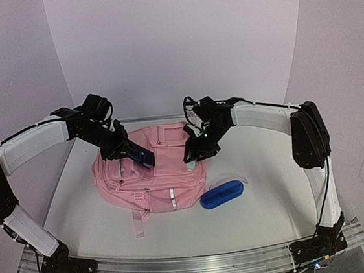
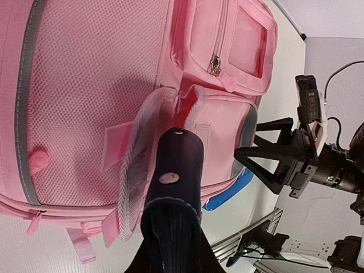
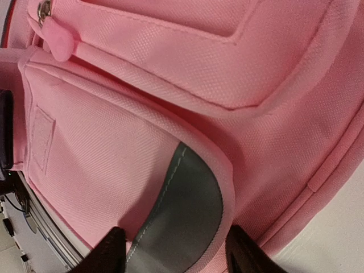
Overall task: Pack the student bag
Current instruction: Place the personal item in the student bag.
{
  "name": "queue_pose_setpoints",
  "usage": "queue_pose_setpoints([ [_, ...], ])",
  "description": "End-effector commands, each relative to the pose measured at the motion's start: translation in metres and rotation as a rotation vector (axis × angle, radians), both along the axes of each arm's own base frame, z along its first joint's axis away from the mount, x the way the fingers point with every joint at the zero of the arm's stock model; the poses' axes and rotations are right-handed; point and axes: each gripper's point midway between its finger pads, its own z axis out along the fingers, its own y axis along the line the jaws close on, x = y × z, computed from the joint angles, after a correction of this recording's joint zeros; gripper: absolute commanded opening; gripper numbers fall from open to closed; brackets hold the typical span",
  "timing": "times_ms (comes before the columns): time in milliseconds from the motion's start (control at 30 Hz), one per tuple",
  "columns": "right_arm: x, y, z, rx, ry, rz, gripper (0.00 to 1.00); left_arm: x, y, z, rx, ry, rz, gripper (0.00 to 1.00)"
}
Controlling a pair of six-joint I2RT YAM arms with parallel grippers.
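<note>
**Fingers on both sides of the pink bag**

The fingers (image 3: pixel 111 250) of the right gripper (image 1: pixel 197 153) stand partly open over the right side of the large soft pink fabric backpack (image 1: pixel 154 178). In the right wrist view, the rounded corner of a front pocket, with its grey reflective patch (image 3: pixel 182 210), lies between the two dark fingers. I cannot tell if the fingers touch the fabric.

The left gripper (image 1: pixel 133 153) is closed on a dark navy fabric roll (image 2: pixel 173 187), and the roll hides its fingertips in the left wrist view. The tip of the roll lies over the front of the backpack, just beside a pink mesh flap (image 2: pixel 136 165).

The backpack lies flat in the middle of the white table (image 1: pixel 262 213), front side up, with one strap toward the near edge. A blue oval case (image 1: pixel 222 193) lies on the table just right of the backpack.
</note>
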Motion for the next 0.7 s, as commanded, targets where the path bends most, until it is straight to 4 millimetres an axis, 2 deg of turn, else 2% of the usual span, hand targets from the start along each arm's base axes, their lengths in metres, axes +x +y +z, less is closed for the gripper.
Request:
queue_pose_setpoints([
  [0,0.001,-0.003,-0.014,0.023,0.067,-0.004,0.41,0.0,0.016,0.023,0.01,-0.073,0.015,0.0],
  [100,0.005,-0.008,-0.015,0.033,0.074,-0.003,0.1,0.0,0.024,0.019,0.034,-0.069,0.023,0.0],
  [133,0.007,-0.011,-0.016,0.031,0.075,-0.005,0.03,0.001,0.027,0.018,0.041,-0.065,0.027,0.0],
  [167,0.008,-0.013,-0.017,0.031,0.077,-0.008,0.0,0.002,0.028,0.016,0.046,-0.064,0.027,0.0],
  [333,0.008,-0.018,-0.017,0.067,0.104,0.009,0.0,0.007,0.026,0.003,0.072,-0.047,-0.01,0.0],
  [500,-0.009,-0.004,-0.006,0.203,0.168,0.119,0.0,0.013,0.014,-0.008,0.053,-0.046,-0.068,0.0],
  [667,-0.014,0.003,0.005,0.295,0.197,0.176,0.0,0.016,0.018,-0.025,0.116,-0.022,-0.087,0.0],
])
